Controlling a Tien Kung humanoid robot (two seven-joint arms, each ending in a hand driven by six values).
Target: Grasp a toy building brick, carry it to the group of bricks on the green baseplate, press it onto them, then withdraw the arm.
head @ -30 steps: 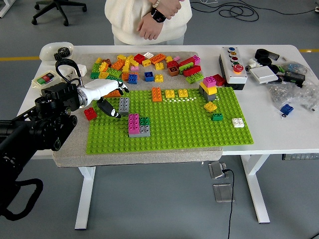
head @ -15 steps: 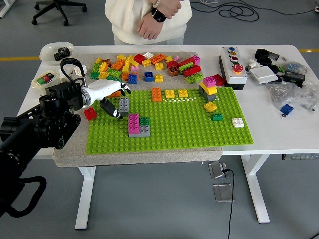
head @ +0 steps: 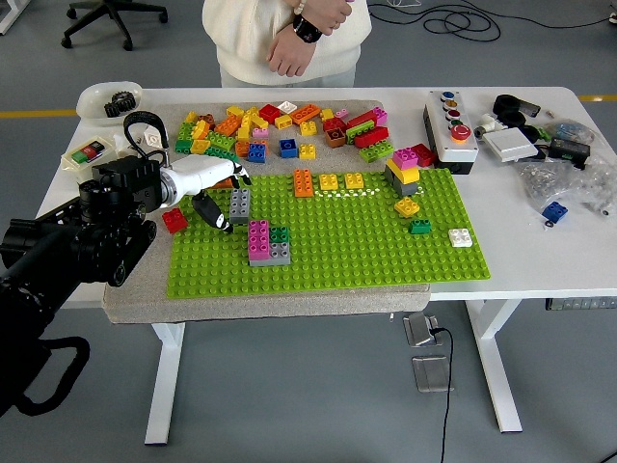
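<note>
The left hand reaches in over the left edge of the green baseplate, which lies on a grey mat covering the left part of the desk. Its white fingers are loosely spread, and the dark thumb points down toward the plate. It grips nothing. The thumb tip sits just beside a grey brick standing near the plate's left edge; whether they touch cannot be told. A red brick lies on the mat just off the plate's left edge, below the black arm.

The group of bricks stands on the plate near the hand: a pink brick, a small green one and a grey one pressed together. Along the plate's far edge sit an orange brick and two yellow ones. Toward the far right corner rises a stack of pink, yellow and grey. A yellow brick, a green one and a white one lie near the right edge.

A loose pile of bricks in many colours covers the mat along the far edge. A button box stands on the desk's right half, with bags and small parts toward the far right corner. A person in a cream top stands at the far side, hands clasped.
</note>
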